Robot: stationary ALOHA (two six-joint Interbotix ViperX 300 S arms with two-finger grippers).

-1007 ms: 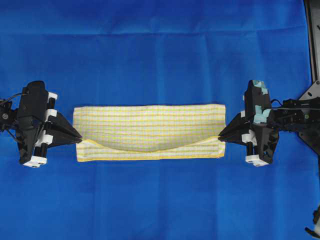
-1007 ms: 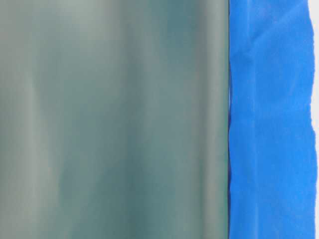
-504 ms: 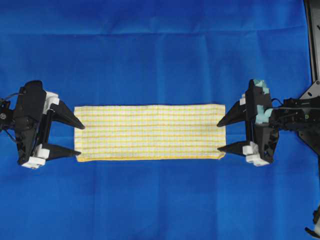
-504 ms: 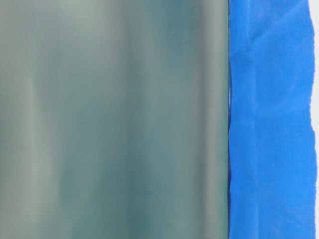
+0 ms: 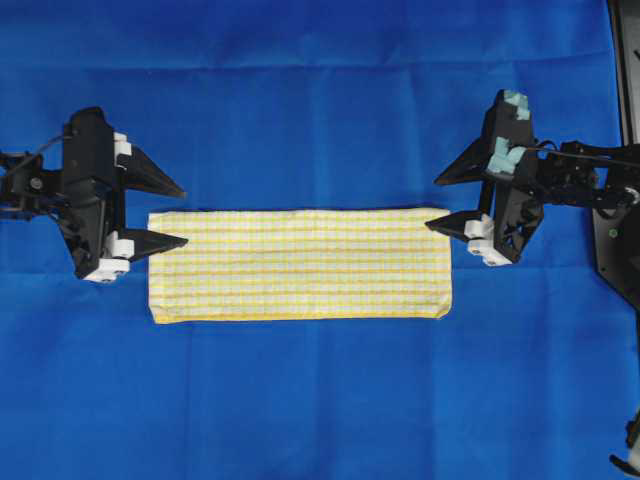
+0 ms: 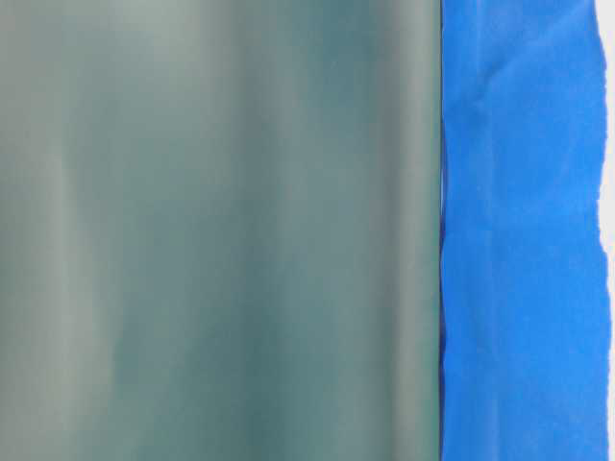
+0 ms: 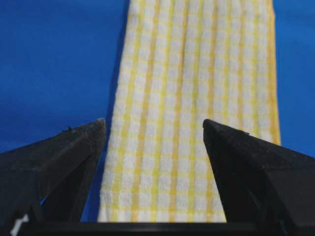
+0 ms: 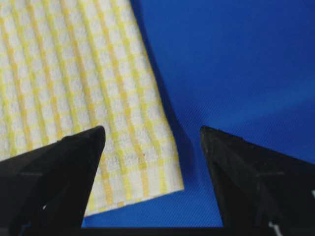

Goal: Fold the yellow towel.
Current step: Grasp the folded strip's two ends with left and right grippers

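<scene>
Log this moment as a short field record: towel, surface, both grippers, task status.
towel: the yellow towel lies flat as a long folded strip, nothing holding it
surface: blue cloth under everything
left gripper: left gripper open, at the towel's left end near the far corner, fingers empty
right gripper: right gripper open, at the towel's right end near the far corner, empty
table-level view: blurred grey-green panel blocks it; shows only a band of blue cloth
status: one lengthwise fold laid down
</scene>
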